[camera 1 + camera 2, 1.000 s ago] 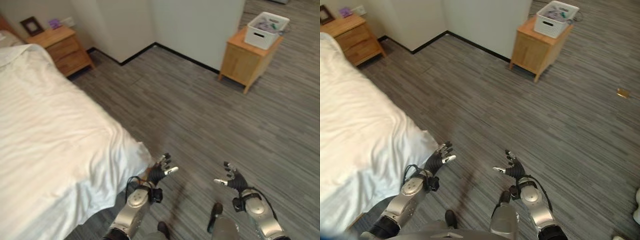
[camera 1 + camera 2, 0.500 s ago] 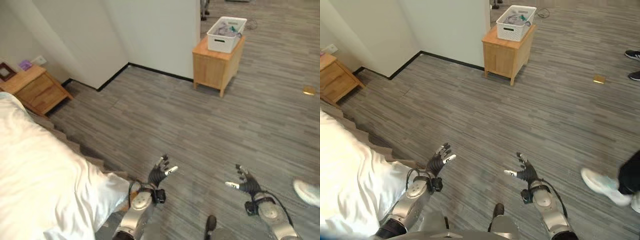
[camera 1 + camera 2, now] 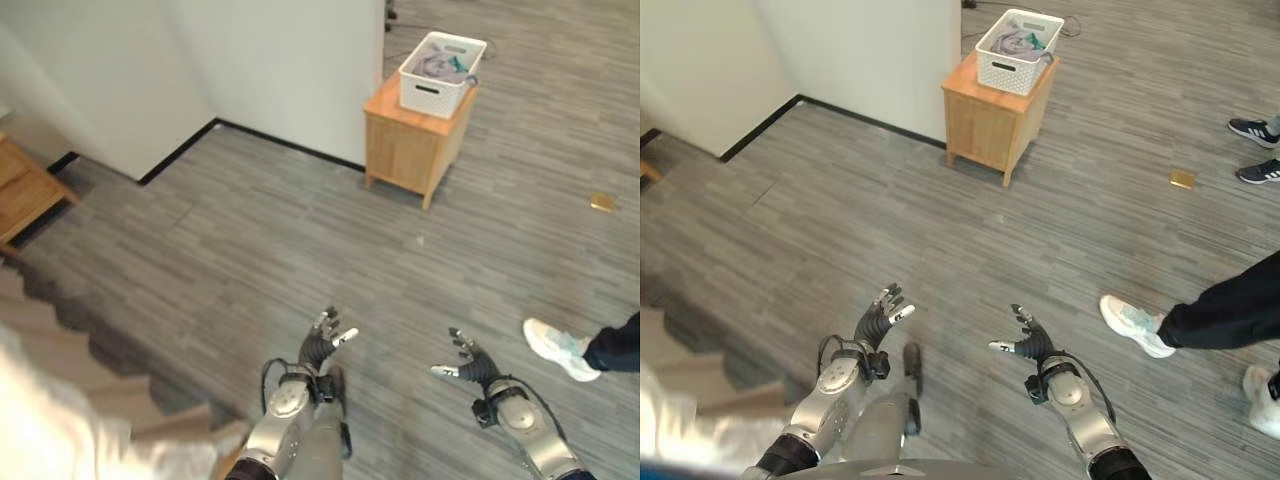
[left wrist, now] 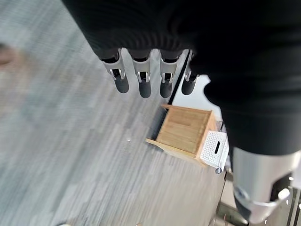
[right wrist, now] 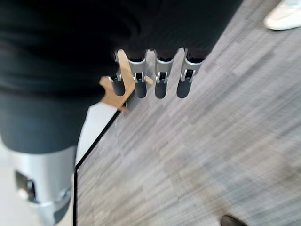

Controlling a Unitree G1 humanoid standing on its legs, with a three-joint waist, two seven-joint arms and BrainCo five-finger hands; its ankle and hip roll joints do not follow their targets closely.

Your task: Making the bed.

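Your view has swung away from the bed (image 3: 40, 440): a second ago its white cover took up the left half of the head views, and now a mere corner of it shows at the lower left edge, with grey floor (image 3: 300, 230) ahead. The wooden cabinet (image 3: 412, 145) carrying a white basket (image 3: 442, 72) has shifted from the upper right toward the top centre, and a person's leg and shoe (image 3: 1130, 325) have come in at the right. This is the camera turning, not the furniture moving. Your left hand (image 3: 322, 345) and right hand (image 3: 465, 362) hang in front of you over bare floor, fingers spread and relaxed, holding nothing, well apart from the bedding. Judged from this, you are facing away from the work; no bed-making step is in hand.
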